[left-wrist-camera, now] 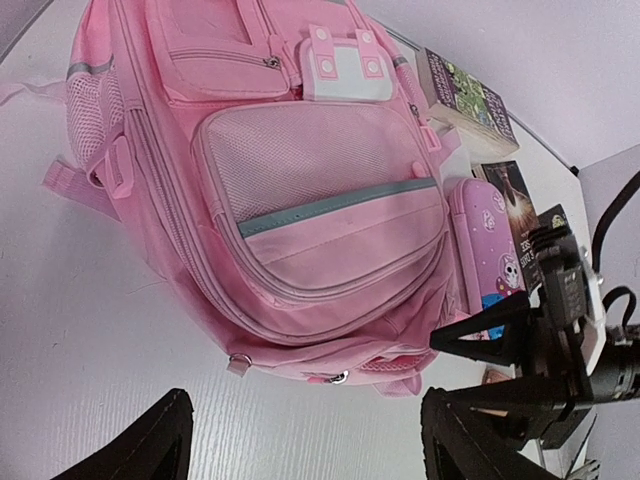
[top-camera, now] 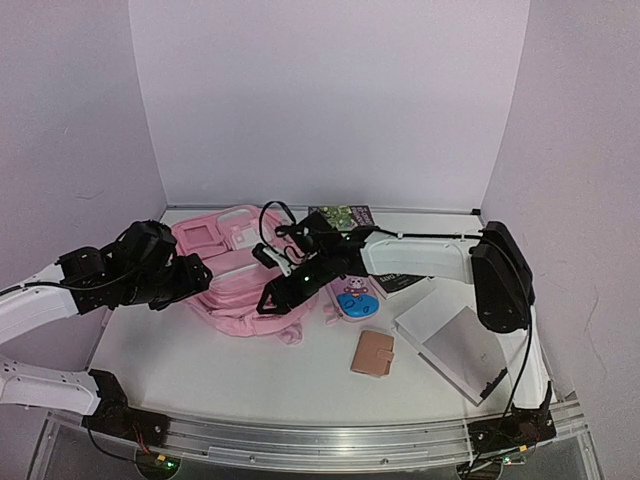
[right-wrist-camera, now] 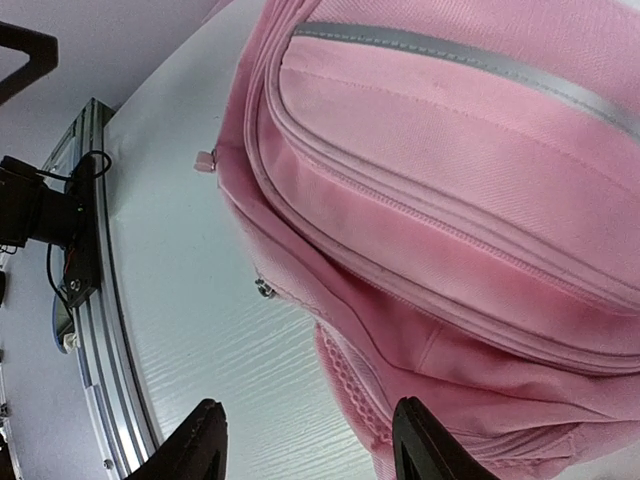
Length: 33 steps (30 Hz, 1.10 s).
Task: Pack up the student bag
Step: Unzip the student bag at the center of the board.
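Observation:
The student bag [top-camera: 232, 272] is a big pink backpack lying flat, front side up, left of the table's middle. In the left wrist view the student bag [left-wrist-camera: 300, 200] shows its mesh pocket, a grey stripe and a metal zip pull [left-wrist-camera: 338, 377] at its near end. My left gripper [left-wrist-camera: 305, 445] hovers open over bare table just short of that end, holding nothing. My right gripper [right-wrist-camera: 310, 445] is open too, at the same end from the other side; one fingertip [right-wrist-camera: 425, 440] hangs over the bag's padded edge [right-wrist-camera: 360, 400]. Seen from above, my left gripper [top-camera: 203, 277] and right gripper [top-camera: 272, 300] flank the bag's near end.
Right of the bag lies a small pink oval case with a blue patch [top-camera: 355, 300]. A brown wallet [top-camera: 373, 353] and a white flat box [top-camera: 452, 345] sit at the front right. Books [top-camera: 342, 215] lie behind. The metal rail [right-wrist-camera: 100, 300] marks the table's near edge.

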Tool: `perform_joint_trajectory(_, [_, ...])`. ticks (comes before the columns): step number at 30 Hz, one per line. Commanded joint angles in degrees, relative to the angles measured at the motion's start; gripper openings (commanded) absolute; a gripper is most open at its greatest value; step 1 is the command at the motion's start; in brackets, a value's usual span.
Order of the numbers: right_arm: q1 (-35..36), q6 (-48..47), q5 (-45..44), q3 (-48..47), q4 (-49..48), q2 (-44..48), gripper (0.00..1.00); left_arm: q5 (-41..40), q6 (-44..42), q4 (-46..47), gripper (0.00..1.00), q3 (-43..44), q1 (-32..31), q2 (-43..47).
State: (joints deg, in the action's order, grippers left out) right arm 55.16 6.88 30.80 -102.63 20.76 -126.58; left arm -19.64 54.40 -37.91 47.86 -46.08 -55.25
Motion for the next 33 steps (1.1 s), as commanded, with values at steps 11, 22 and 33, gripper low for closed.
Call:
perform_joint_trajectory(11, [9.14,11.29,-25.1,-1.3,-8.19,-3.59,0.63,-3.32,6.65,-0.28,0.78,-1.66,1.08,1.09])
perform_joint_trajectory(22, [11.28,17.13,-39.52,-7.95,-6.74,-10.5,0.57,-4.29,6.69,-1.56,0.78,0.61,1.29,-1.01])
perform_joint_trajectory(33, [12.48,16.89,-48.41,-9.76,-5.03,-14.13,0.47,-4.51,7.82,-2.11,0.78,0.29,1.65,-1.95])
